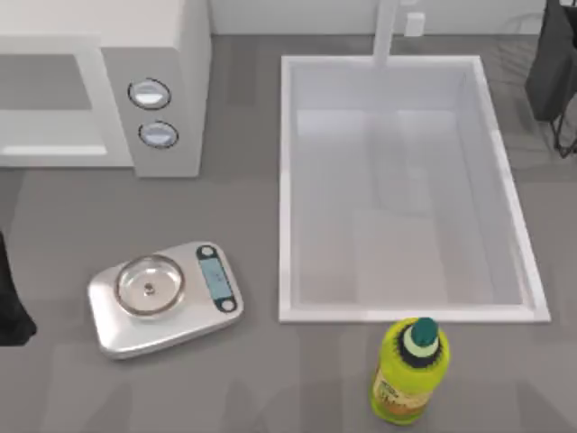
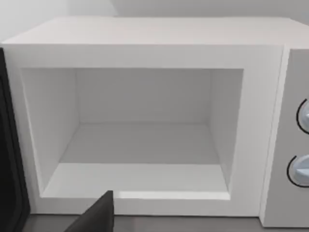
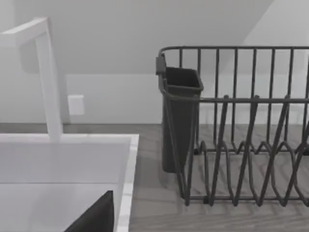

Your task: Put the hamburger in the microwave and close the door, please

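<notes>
The white microwave (image 1: 153, 81) stands at the table's back left, its two round dials (image 1: 150, 93) facing up toward the camera. The left wrist view looks straight into its cavity (image 2: 140, 140), which is uncovered and has nothing in it. A dark upright strip (image 2: 8, 145) borders the cavity's side; I cannot tell whether it is the door. The hamburger is out of view. My left arm (image 1: 11, 307) is at the table's left edge, and a dark part of my left gripper (image 2: 96, 217) shows in front of the microwave. My right gripper (image 3: 96, 217) is out of the top view.
A flat silver kitchen scale (image 1: 162, 298) lies front left. A large white sink (image 1: 284, 180) with a faucet (image 1: 386, 32) takes up the middle and right. A yellow-green bottle (image 1: 410, 374) lies near the front edge. A dark dish rack (image 3: 236, 125) stands at the back right.
</notes>
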Action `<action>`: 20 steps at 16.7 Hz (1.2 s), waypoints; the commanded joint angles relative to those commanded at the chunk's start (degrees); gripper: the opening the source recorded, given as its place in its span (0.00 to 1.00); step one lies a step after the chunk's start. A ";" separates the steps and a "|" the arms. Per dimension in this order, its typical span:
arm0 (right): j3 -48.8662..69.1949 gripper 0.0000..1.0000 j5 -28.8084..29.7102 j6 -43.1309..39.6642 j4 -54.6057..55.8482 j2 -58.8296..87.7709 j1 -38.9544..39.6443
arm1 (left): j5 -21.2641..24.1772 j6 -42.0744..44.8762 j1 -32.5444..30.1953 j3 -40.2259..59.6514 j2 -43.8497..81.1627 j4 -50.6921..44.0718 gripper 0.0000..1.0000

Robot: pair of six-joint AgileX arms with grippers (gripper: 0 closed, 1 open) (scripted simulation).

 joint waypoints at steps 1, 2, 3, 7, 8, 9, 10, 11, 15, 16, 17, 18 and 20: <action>0.00 1.00 0.00 0.00 0.00 0.00 0.00 | 0.00 0.00 0.00 0.00 0.00 0.00 1.00; 0.00 1.00 0.00 0.00 0.00 0.00 0.00 | 0.00 0.02 0.00 0.02 0.02 -0.01 1.00; 0.00 1.00 0.00 0.00 0.00 0.00 0.00 | 0.06 0.57 0.10 0.60 0.61 -0.44 1.00; 0.00 1.00 0.00 0.00 0.00 0.00 0.00 | 0.37 8.11 1.91 8.45 9.11 -6.27 1.00; 0.00 1.00 0.00 0.00 0.00 0.00 0.00 | 0.39 11.03 2.71 11.48 12.75 -8.54 1.00; 0.00 1.00 0.00 0.00 0.00 0.00 0.00 | 0.37 14.22 3.61 14.80 16.99 -11.05 1.00; 0.00 1.00 0.00 0.00 0.00 0.00 0.00 | 0.33 17.67 4.61 18.33 21.83 -13.80 1.00; 0.00 1.00 0.00 0.00 0.00 0.00 0.00 | 0.25 21.35 5.69 22.04 27.26 -16.75 1.00; 0.00 1.00 0.00 0.00 0.00 0.00 0.00 | -0.22 37.16 10.34 37.62 53.09 -29.68 1.00; 0.00 1.00 0.00 0.00 0.00 0.00 0.00 | -0.33 41.08 11.48 41.45 59.77 -32.92 1.00; 0.00 1.00 0.00 0.00 0.00 0.00 0.00 | -0.43 44.91 12.59 45.22 66.29 -36.05 1.00; 0.00 1.00 0.00 0.00 0.00 0.00 0.00 | -0.52 48.63 13.67 48.95 72.52 -39.09 1.00; 0.00 1.00 0.00 0.00 0.00 0.00 0.00 | -0.62 55.54 15.72 56.10 83.67 -44.65 1.00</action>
